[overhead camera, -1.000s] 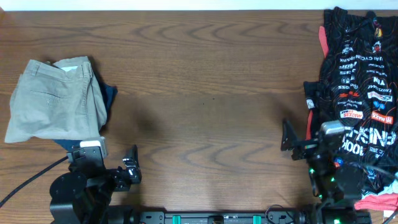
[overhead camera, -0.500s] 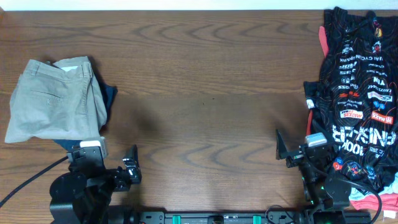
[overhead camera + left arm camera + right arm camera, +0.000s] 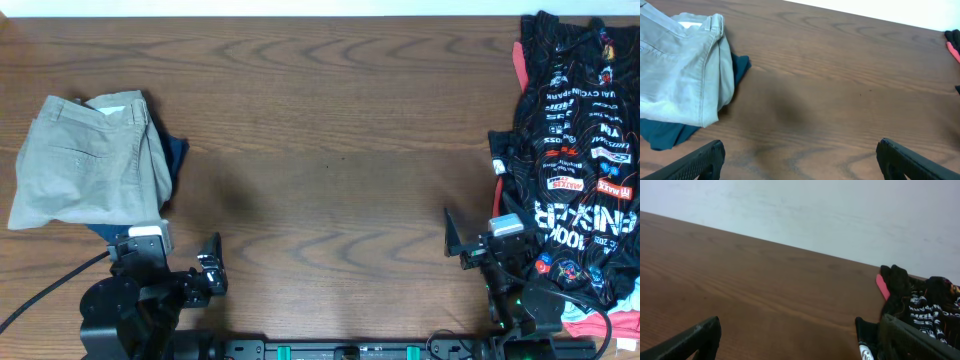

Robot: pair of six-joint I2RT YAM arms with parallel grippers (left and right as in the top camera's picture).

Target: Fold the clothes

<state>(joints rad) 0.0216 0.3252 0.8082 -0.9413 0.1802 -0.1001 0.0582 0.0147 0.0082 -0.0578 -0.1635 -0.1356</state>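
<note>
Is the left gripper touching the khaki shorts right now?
Apart. The left wrist view shows the open left gripper over the table, with the khaki shorts lying up and to the left, a plain gap between them.

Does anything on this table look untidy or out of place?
Yes. A dark blue garment sticks out from under the folded khaki shorts at the left, at their right side and near edge. The black printed jersey at the right edge lies crumpled, not folded.
</note>
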